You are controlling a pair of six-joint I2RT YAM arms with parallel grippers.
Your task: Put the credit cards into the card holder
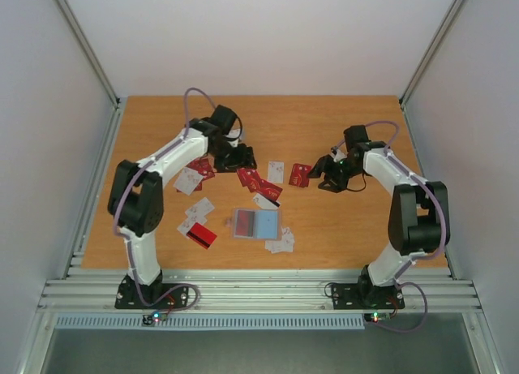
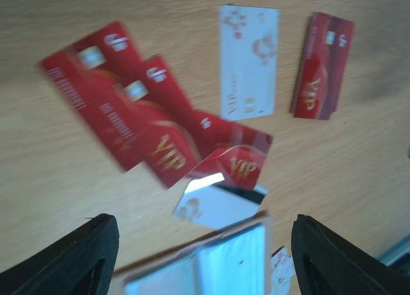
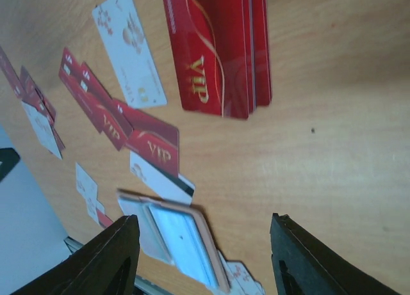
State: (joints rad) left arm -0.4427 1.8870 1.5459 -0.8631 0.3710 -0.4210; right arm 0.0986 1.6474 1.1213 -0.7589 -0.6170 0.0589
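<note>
Wooden table (image 1: 162, 131), white walls around. Over it hover the left gripper (image 1: 239, 157) and the right gripper (image 1: 324, 176), jaws apart, holding nothing. Near the front edge the card holder (image 1: 256, 224) lies open. Beyond it the credit cards (image 1: 258, 179) lie loose. Pick-up stage, I reckon; next, pinch one thin card's edge cleanly.

Card holder (image 1: 256, 224): open, flat on desk (image 1: 349, 228), front middle. Tan rim, pale blue inside.
Credit cards (image 1: 258, 180): many, flat, spread around. Red ones with gold VIP words overlap in fan just behind holder. One white card (image 1: 276, 172) beside fan, alone. Neat red pile (image 1: 300, 175) right of it. Red card with black stripe (image 1: 201, 236) left of holder. White bunch (image 1: 280, 244) at holder's front right corner. More at left.
</note>
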